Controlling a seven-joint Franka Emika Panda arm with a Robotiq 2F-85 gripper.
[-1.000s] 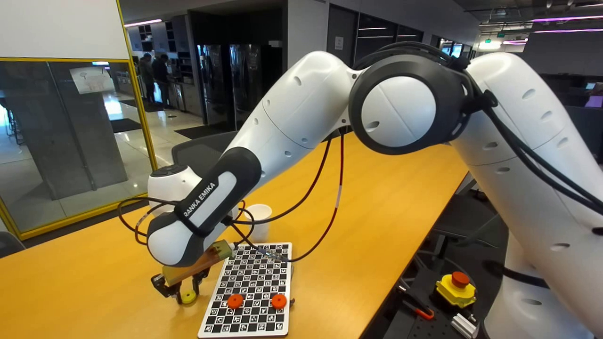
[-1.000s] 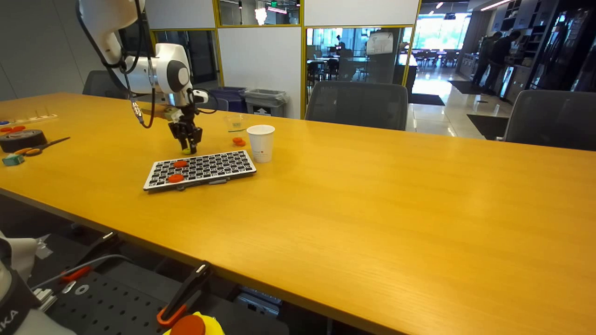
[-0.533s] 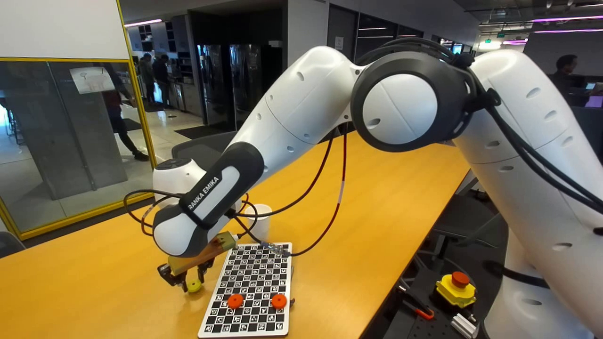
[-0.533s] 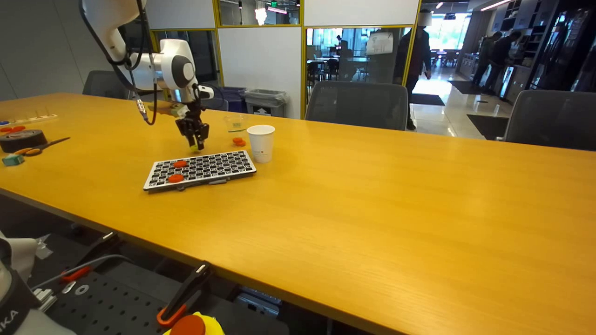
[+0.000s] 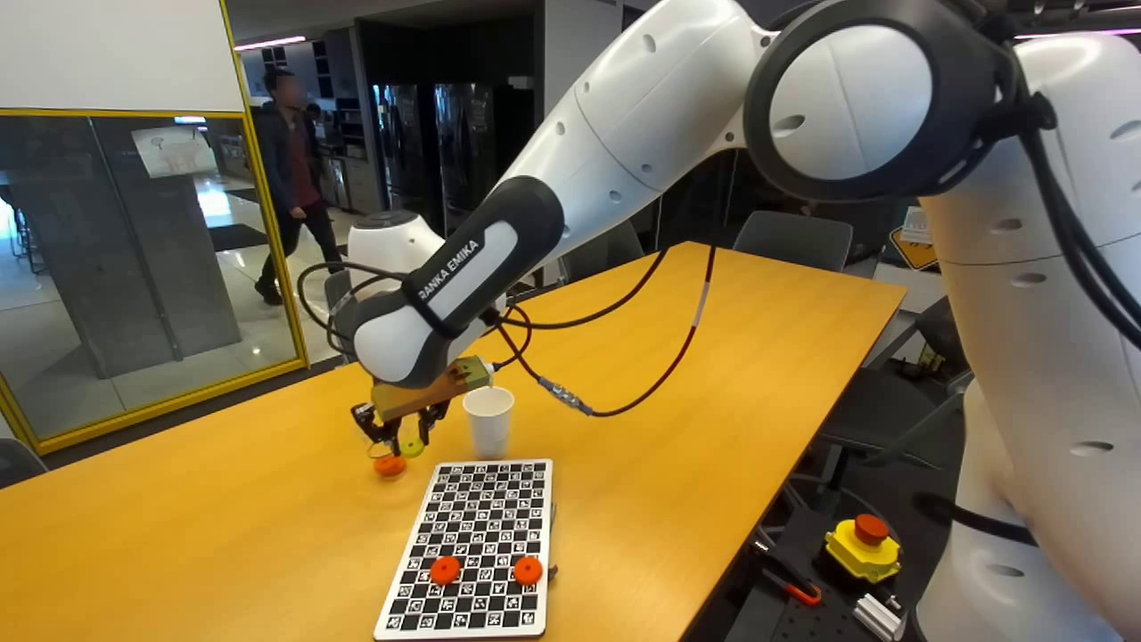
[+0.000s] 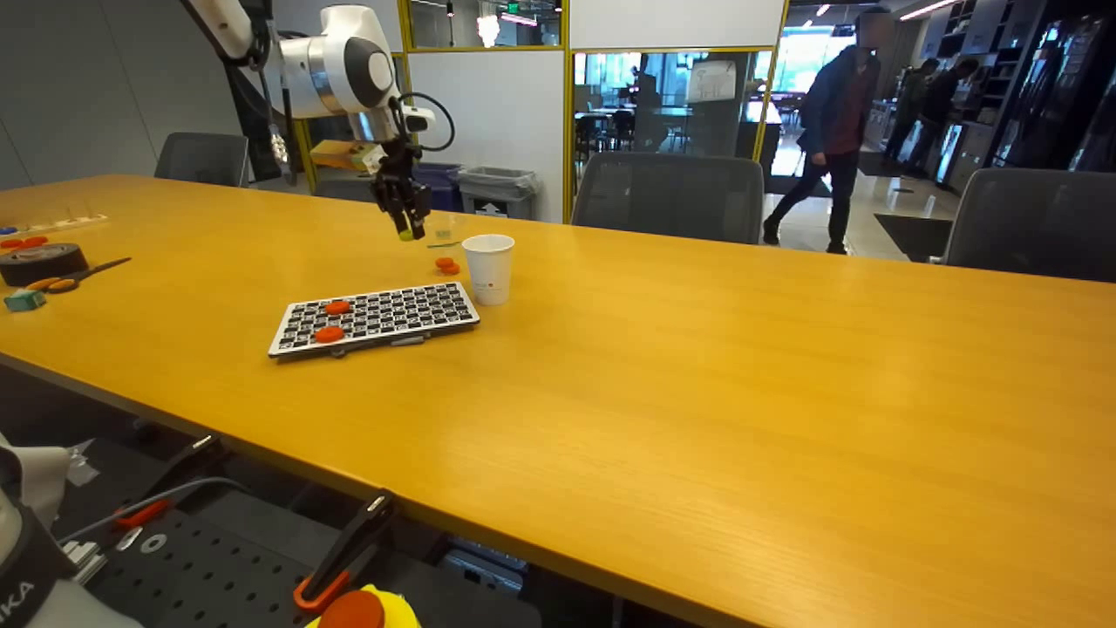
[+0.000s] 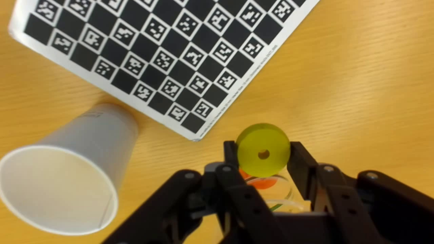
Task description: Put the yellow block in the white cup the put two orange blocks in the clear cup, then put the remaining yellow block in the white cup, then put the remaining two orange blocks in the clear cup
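My gripper (image 5: 410, 440) is shut on a round yellow block (image 7: 262, 149) with a hole in its middle, held above the table. The gripper also shows in an exterior view (image 6: 408, 228). The white cup (image 5: 489, 430) stands upright beside the gripper; in the wrist view it (image 7: 101, 132) is at the left, its bottom hidden. The clear cup (image 6: 445, 232) is partly behind the gripper, and partly hidden by the fingers in the wrist view. Orange blocks (image 6: 447, 265) lie in the clear cup. Two more orange blocks (image 5: 446, 571) (image 5: 528, 571) lie on the checkered board. No other yellow block shows.
The checkered board (image 5: 490, 513) lies near the white cup. A black tape roll (image 6: 44, 262), scissors (image 6: 87, 274), a green block (image 6: 24, 299) and a peg strip (image 6: 70, 223) are at the table's far end. Chairs stand around the table.
The gripper has lifted the yellow block off the table and carried it past the board's side toward the cups. A person walks by in the background. The cups and orange blocks have not moved.
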